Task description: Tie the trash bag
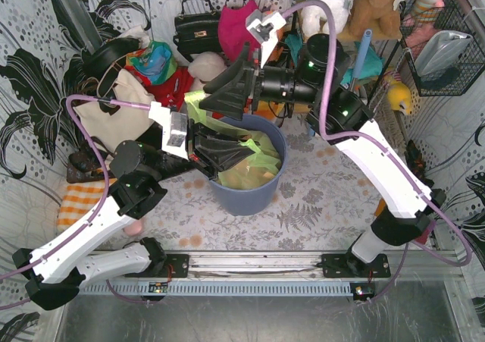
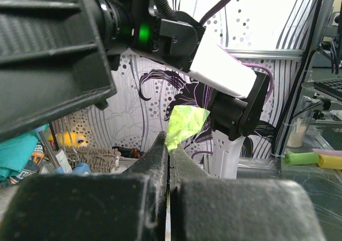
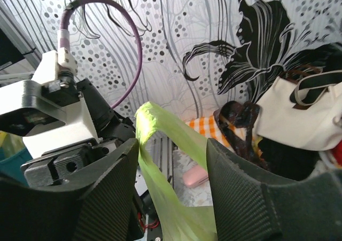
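Note:
The trash bag (image 1: 261, 164), thin lime-green plastic, sits in a blue-grey round bin (image 1: 246, 198) at the table's middle. My left gripper (image 1: 246, 151) is over the bin's middle, shut on a flap of the bag. In the left wrist view the flap (image 2: 184, 124) sticks up out of the closed gripper (image 2: 169, 150). My right gripper (image 1: 220, 92) is above the bin's far-left rim, open. In the right wrist view a loop of the bag (image 3: 160, 161) rises between the spread jaws of the gripper (image 3: 172, 150) and touches the left finger (image 3: 115, 182).
Handbags, a white tote (image 1: 114, 118) and plush toys (image 1: 379, 4) crowd the back wall. A wire basket (image 1: 447, 46) hangs at the right. An orange checked cloth (image 1: 79, 198) and a pink object (image 1: 135, 227) lie at the left.

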Robot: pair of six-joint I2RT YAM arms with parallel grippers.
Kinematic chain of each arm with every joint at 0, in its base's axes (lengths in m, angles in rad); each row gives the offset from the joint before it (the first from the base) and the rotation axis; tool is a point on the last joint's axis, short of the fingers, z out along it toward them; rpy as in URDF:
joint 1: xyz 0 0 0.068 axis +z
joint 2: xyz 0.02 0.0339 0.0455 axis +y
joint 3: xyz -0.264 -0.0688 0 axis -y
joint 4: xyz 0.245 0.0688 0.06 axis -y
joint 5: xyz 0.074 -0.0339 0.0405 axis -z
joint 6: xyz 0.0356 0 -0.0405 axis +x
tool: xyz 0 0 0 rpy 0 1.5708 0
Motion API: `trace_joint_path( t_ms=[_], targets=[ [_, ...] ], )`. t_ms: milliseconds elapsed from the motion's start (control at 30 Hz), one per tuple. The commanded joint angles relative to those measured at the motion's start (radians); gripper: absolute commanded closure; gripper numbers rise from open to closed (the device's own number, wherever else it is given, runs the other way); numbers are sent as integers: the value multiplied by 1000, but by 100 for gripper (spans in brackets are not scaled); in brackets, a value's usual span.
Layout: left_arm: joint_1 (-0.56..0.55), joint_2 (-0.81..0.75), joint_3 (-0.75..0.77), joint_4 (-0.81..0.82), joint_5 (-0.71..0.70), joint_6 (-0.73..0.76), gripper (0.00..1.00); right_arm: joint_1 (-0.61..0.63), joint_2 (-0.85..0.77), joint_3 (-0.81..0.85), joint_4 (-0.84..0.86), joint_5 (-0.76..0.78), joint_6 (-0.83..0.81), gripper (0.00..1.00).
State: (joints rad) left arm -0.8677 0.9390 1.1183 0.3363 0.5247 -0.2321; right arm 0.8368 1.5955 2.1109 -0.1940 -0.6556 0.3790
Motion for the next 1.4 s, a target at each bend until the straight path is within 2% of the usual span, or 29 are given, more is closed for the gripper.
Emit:
trace_joint_path(
  t_ms=[0, 133, 233, 333, 433, 467, 700, 833, 967, 1033, 1167, 1367],
  targets=[
    [4, -10, -7, 21, 13, -10, 100, 11, 29, 30, 90, -56, 77, 49],
    [5, -7, -7, 24, 16, -10, 100, 13, 45, 51, 113, -58, 102, 64],
    [4, 1, -4, 25, 16, -10, 100, 13, 64, 88, 115, -65, 115, 70],
    [4, 10, 7, 23, 24, -10, 100, 13, 95, 136, 107, -68, 118, 71],
    [4, 12, 15, 21, 25, -6, 100, 13, 128, 201, 80, -77, 117, 99],
    [4, 13, 16, 22, 23, -3, 100, 13, 138, 225, 72, -75, 118, 100],
    [4, 48, 71, 22, -2, 27, 100, 13, 190, 341, 56, -54, 121, 100],
    [4, 76, 125, -3, 19, 48, 100, 13, 196, 377, -48, 24, 88, 99],
    [4, 73, 109, 3, 20, 46, 100, 13, 120, 258, -89, 111, 85, 70],
    [4, 67, 91, 18, 17, 38, 100, 13, 84, 202, -92, 117, 99, 61],
    [4, 58, 72, 22, 21, 28, 100, 12, 77, 167, -86, 81, 134, 54],
    [4, 32, 29, 36, 8, 15, 100, 13, 78, 138, -6, 18, 212, 52]
  ],
)
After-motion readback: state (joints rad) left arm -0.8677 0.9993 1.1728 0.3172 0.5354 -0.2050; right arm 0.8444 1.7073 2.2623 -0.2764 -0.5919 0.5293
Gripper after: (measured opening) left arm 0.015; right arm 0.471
